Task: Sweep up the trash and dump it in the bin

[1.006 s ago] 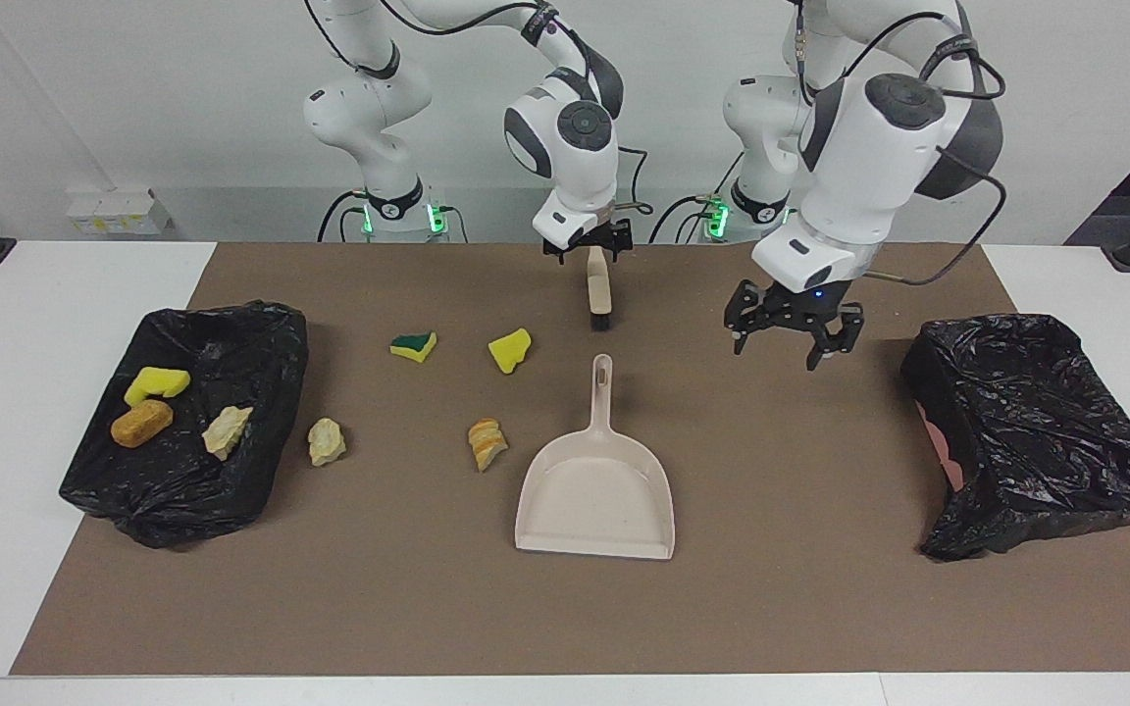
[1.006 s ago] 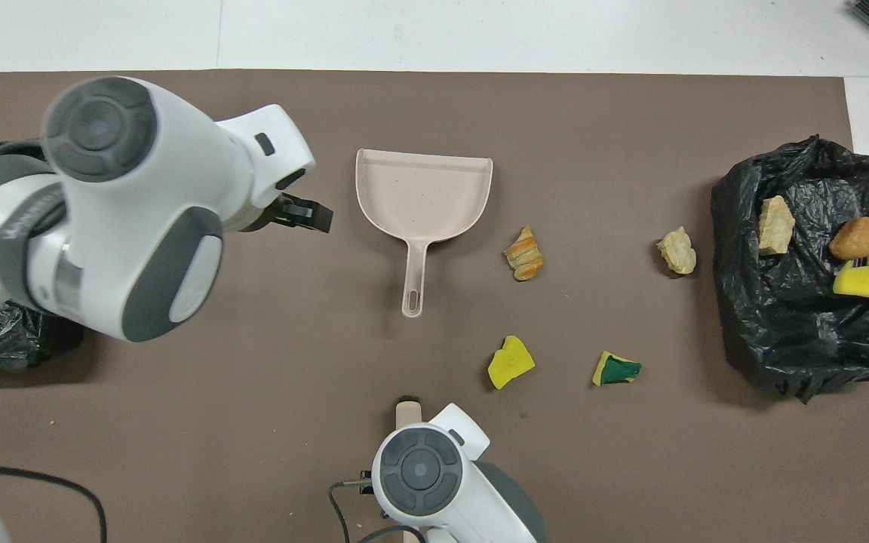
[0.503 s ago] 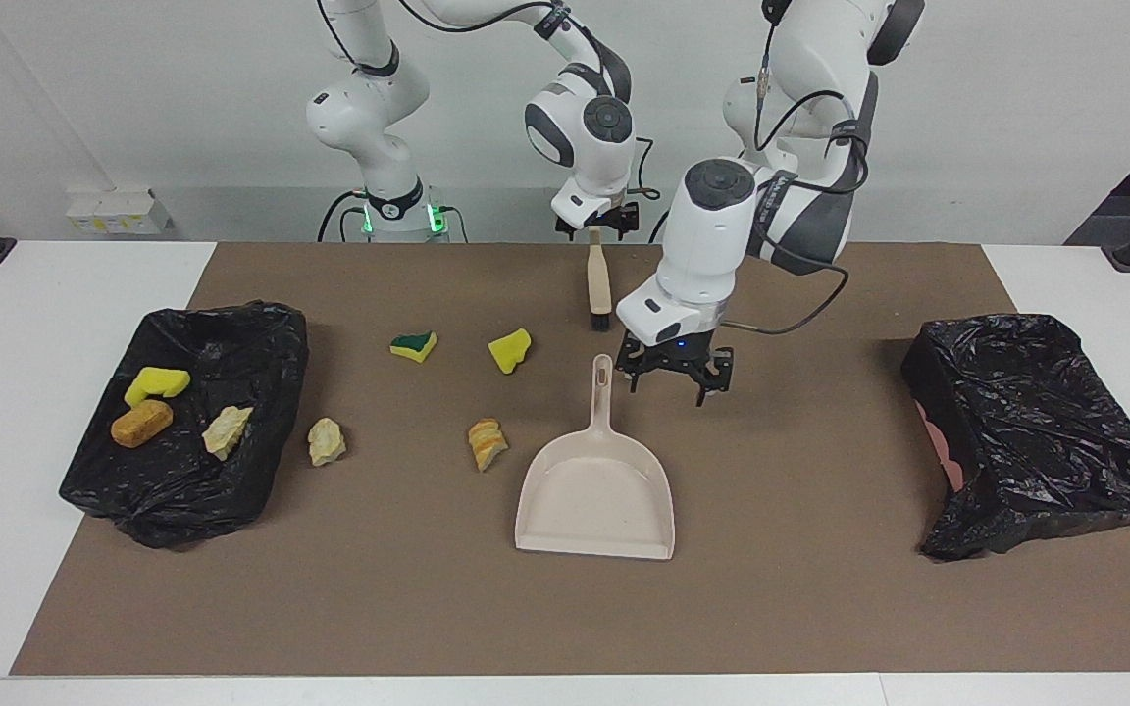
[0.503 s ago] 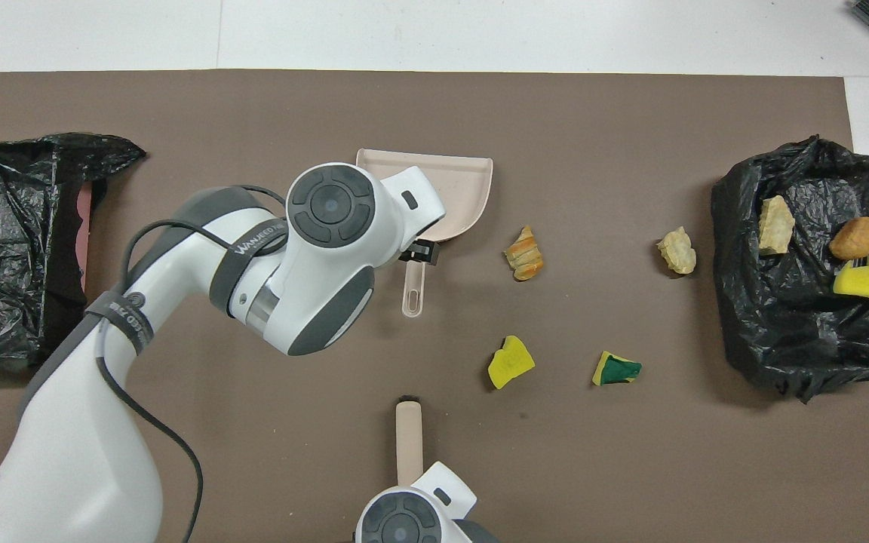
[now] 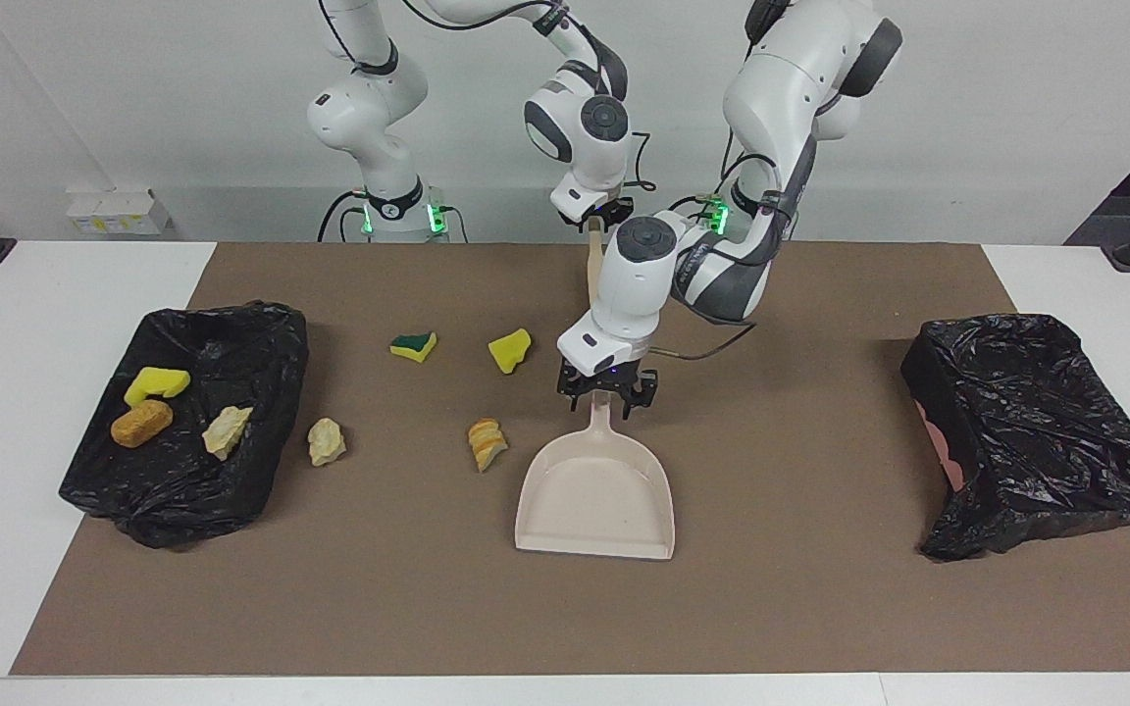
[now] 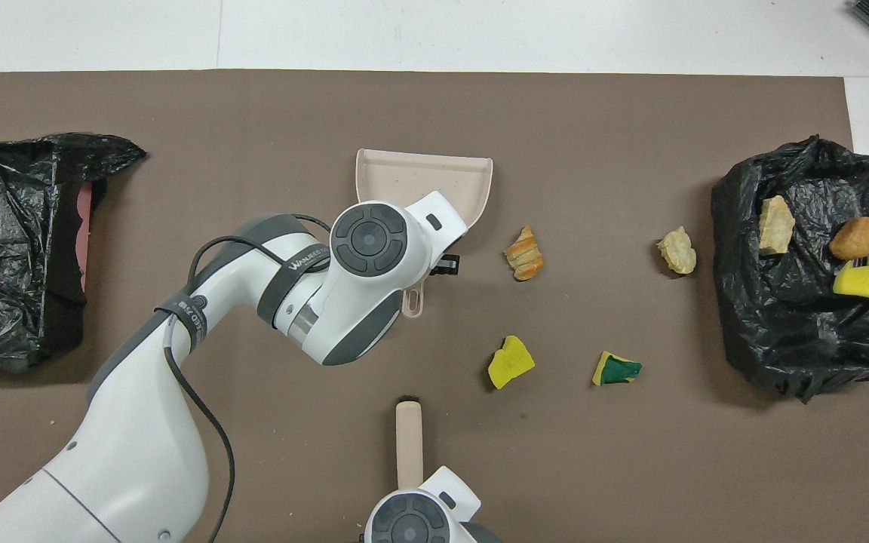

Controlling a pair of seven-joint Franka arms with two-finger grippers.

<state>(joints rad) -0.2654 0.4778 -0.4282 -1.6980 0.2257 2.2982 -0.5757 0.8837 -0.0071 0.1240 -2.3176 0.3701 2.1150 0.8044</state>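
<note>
The beige dustpan (image 5: pixel 596 490) lies flat mid-mat, its handle pointing toward the robots. My left gripper (image 5: pixel 608 397) is down at that handle, straddling it. The beige brush (image 5: pixel 590 265) lies nearer to the robots, with my right gripper (image 5: pixel 596 218) at its handle's end. Trash on the mat: a green-topped sponge bit (image 5: pixel 414 345), a yellow sponge bit (image 5: pixel 509 350), a striped bread chunk (image 5: pixel 487 442) beside the pan, and a cream lump (image 5: pixel 326 441). In the overhead view the left wrist hides the handle's middle.
A black-bagged bin (image 5: pixel 192 338) at the right arm's end holds a yellow sponge (image 5: pixel 156 383), an orange chunk (image 5: pixel 141 423) and a pale chunk (image 5: pixel 227 431). A second black-bagged bin (image 5: pixel 1036 431) sits at the left arm's end. A brown mat (image 5: pixel 800 588) covers the table.
My left arm swung from near the left arm's end bin across to the dustpan handle and lowered onto it. My right gripper slid back along the brush to its handle's end.
</note>
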